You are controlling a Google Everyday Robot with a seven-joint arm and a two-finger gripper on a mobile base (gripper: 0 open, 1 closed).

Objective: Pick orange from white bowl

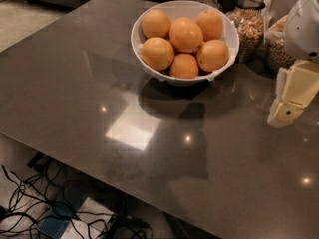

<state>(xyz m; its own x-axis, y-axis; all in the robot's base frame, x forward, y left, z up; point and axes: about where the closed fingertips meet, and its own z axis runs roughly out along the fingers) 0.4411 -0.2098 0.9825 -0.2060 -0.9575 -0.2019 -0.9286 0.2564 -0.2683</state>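
Observation:
A white bowl sits at the back middle of the dark table and holds several oranges piled together. One orange lies on top in the middle; the others lie around it. My gripper hangs at the right edge of the view, above the table, to the right of the bowl and nearer the front. It touches neither the bowl nor any orange. Nothing shows in it.
The dark glossy table fills most of the view. Grain-filled glass jars stand right behind the bowl at the back right, another beside my arm. Cables lie on the floor past the table's front left edge.

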